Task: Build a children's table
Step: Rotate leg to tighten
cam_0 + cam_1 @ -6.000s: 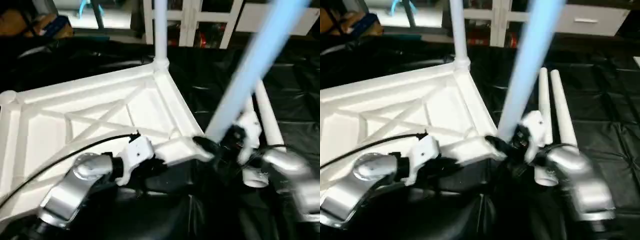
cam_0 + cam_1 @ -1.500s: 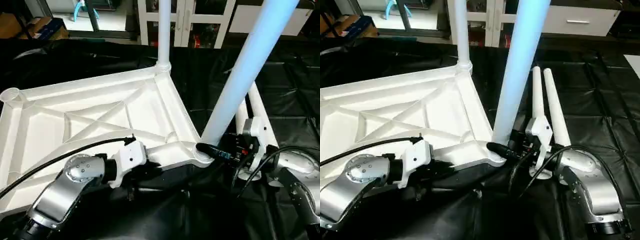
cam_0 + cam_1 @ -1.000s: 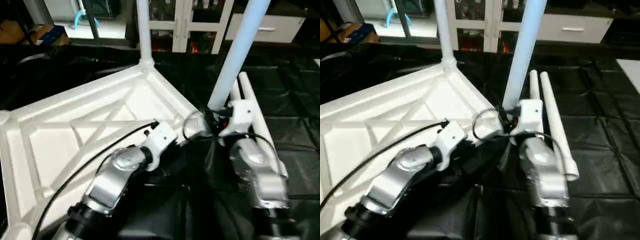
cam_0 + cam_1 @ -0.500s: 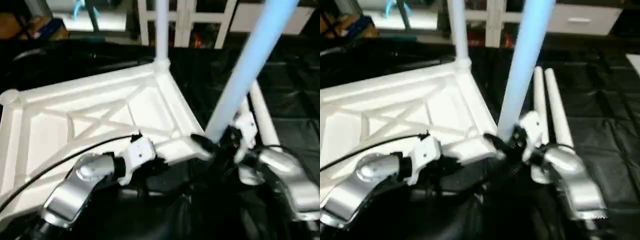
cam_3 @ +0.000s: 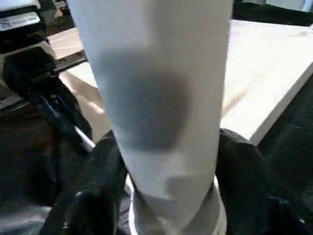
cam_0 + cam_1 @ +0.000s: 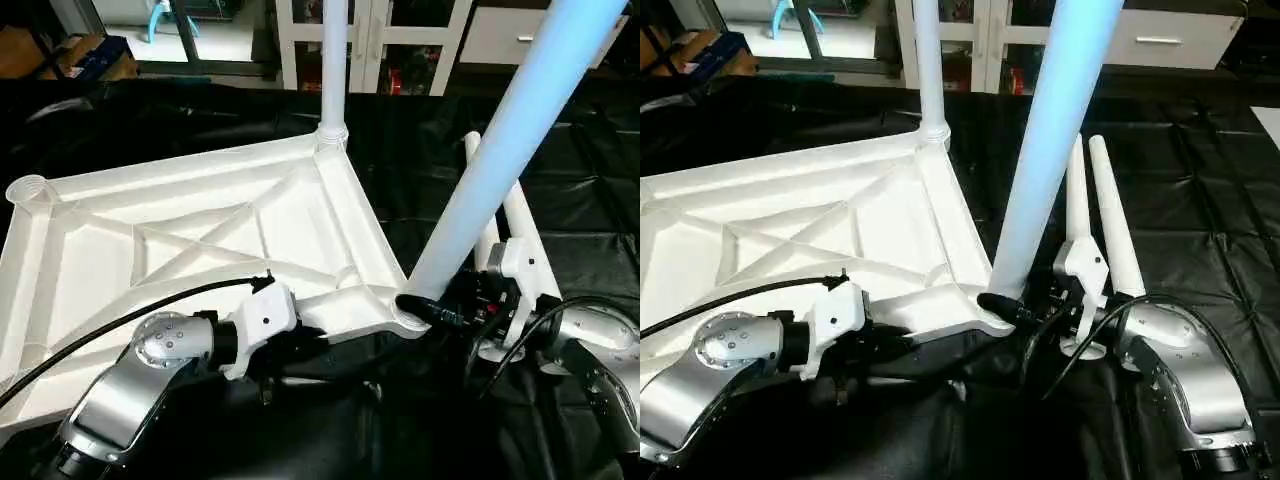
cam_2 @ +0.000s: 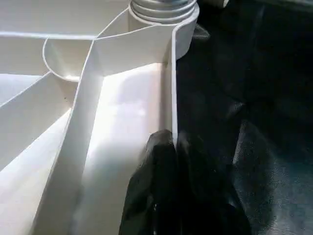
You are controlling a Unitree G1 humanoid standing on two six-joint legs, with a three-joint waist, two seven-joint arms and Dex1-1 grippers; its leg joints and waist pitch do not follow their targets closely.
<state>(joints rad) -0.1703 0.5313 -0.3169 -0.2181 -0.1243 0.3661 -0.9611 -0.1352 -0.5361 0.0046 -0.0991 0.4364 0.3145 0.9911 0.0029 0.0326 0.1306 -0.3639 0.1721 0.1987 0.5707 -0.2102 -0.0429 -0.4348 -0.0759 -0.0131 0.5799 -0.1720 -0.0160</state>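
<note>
The near rim of the tabletop (image 6: 200,225) is pinched by the left gripper (image 7: 171,147), its two black fingers clamped tight on the thin white wall, low and centre in the left wrist view. At centre right of the head view, the right gripper (image 5: 166,171) is wrapped around the base of the near leg (image 6: 500,150), a black finger (image 5: 105,166) seen on each side of the tube just above the corner socket (image 6: 405,310); the jaws stand about as wide as the tube and touch it. The tabletop lies ribs-up across the left and middle of the frame on the black-draped work table (image 6: 600,200). A far leg (image 6: 334,60) stands upright in the back corner at top centre. Two loose legs (image 6: 1105,210) lie side by side at right, just behind the right wrist. Open black cloth is left at far right and along the bottom edge.
</note>
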